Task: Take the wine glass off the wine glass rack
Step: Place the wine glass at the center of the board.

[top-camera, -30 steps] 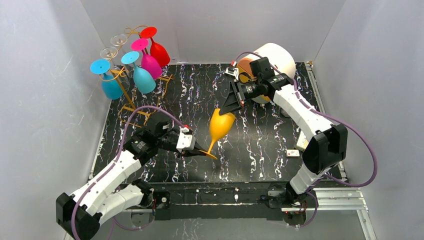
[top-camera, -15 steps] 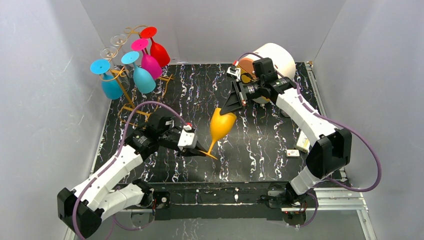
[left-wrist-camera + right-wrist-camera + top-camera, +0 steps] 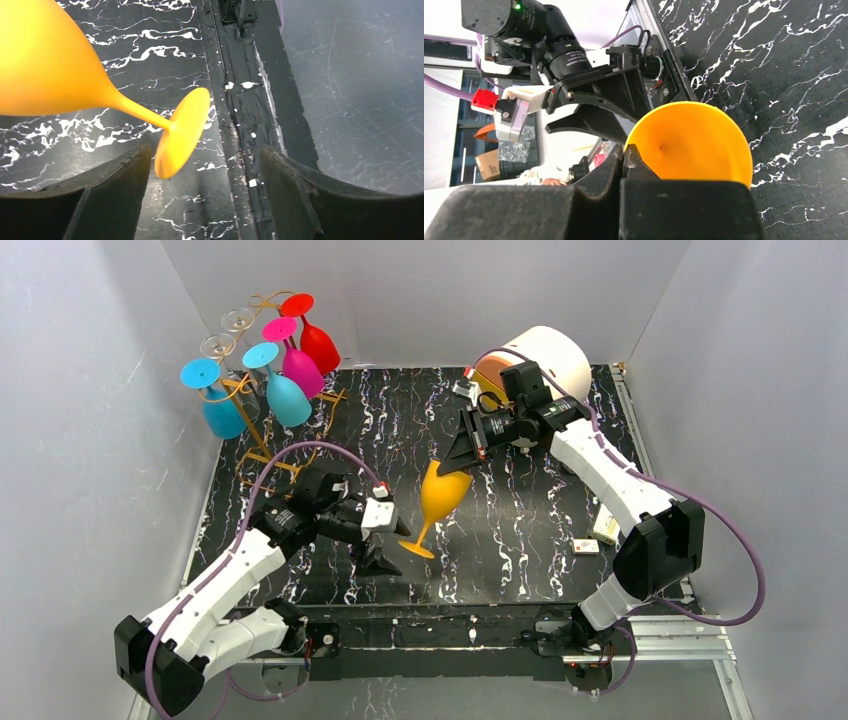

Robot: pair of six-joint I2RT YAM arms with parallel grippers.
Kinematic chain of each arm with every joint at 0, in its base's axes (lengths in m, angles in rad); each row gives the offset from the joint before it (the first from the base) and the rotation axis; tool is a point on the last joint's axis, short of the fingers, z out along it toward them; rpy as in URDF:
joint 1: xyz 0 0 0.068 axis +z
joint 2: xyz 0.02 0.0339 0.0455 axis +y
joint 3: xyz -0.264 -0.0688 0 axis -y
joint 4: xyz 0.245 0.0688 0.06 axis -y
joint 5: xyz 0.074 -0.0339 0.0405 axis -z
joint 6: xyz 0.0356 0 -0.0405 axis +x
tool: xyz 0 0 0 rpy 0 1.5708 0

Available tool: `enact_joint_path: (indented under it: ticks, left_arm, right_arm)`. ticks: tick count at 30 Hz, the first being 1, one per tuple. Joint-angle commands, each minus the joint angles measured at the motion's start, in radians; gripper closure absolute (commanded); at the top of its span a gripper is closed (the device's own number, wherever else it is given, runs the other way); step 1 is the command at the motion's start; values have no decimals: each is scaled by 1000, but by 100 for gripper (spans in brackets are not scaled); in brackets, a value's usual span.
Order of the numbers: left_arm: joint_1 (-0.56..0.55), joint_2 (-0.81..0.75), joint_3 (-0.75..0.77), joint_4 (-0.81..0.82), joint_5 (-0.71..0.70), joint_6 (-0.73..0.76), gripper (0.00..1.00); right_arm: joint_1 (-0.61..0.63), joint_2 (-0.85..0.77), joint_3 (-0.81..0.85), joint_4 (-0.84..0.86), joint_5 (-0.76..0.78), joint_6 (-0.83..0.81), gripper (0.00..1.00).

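On the rack (image 3: 256,433), six glasses (image 3: 288,400)

- The wine glass rack (image 3: 256,432) stands at the table's (image 3: 540,540) far-left corner.
- The wine glass (image 3: 441,495) leans mid-table, with the left gripper (image 3: 392,546) near-left at its foot and the right gripper (image 3: 462,455) at its far rim.

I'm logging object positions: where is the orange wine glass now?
Top view: the orange wine glass is tilted over the middle of the table, its rim pinched by the right tool, its foot between the open fingers of the left tool.
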Motion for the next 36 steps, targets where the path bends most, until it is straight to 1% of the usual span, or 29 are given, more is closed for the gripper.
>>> enact_joint_path:
  ticks: [1, 2, 3, 5, 7, 10, 13, 15, 16, 17, 18, 20, 22, 23, 26, 28, 30, 32, 36]
  left_arm:
    - [1, -62, 22, -37, -20, -25, 6]
    - [1, -77, 14, -24, -32, -41, 2]
    - [1, -92, 2, 2, -48, -77, 2]
    - [1, -114, -31, 103, -77, -207, 2]
    - [1, -122, -34, 119, -114, -261, 2]
    - [1, -149, -33, 142, -200, -346, 2]
    - [1, -201, -46, 191, -388, -482, 2]
    - [1, -233, -76, 270, -609, -638, 2]
    - [1, -243, -103, 313, -717, -747, 2]
    - [1, -251, -129, 347, -800, -831, 2]
    - [1, -255, -151, 367, -842, -886, 2]
    - [1, -252, -158, 377, -873, -950, 2]
    - [1, -265, -155, 353, -980, -1092, 2]
    - [1, -277, -165, 364, -992, -1132, 2]
    - [1, -298, -172, 372, -993, -1163, 2]
    - [1, -296, -144, 328, -1019, -1183, 2]
    - [1, -286, -110, 261, -1036, -1172, 2]
    - [1, -270, -68, 183, -1047, -1146, 2]
    - [1, -262, -15, 87, -1082, -1136, 2]
  right_arm:
    - [0, -50, 27, 9, 61, -17, 99]
    - [-1, -51, 27, 5, 85, -19, 99]
    - [0, -53, 25, 0, 105, -23, 99]
    - [0, -57, 22, -11, 140, -31, 99]
    - [-1, -59, 23, -29, 179, -47, 99]
    - [0, -69, 31, -55, 310, -71, 99]
    - [3, -87, 20, -60, 481, -89, 99]
    - [5, -99, 5, -53, 618, -95, 99]
    - [7, -104, -3, -49, 679, -96, 99]
    - [8, -110, -15, -36, 738, -96, 99]
    - [10, -116, -29, -20, 793, -94, 99]
    - [16, -130, -57, 25, 886, -97, 99]
    - [26, -139, -78, 63, 985, -99, 99]
    - [35, -141, -86, 81, 1028, -104, 99]
    - [70, -132, -100, 146, 1151, -123, 99]
    - [102, -111, -93, 182, 1229, -136, 99]
    - [140, -79, -80, 225, 1289, -183, 99]
    - [178, -44, -66, 255, 1326, -210, 99]
    - [211, 20, -61, 336, 1331, -234, 99]
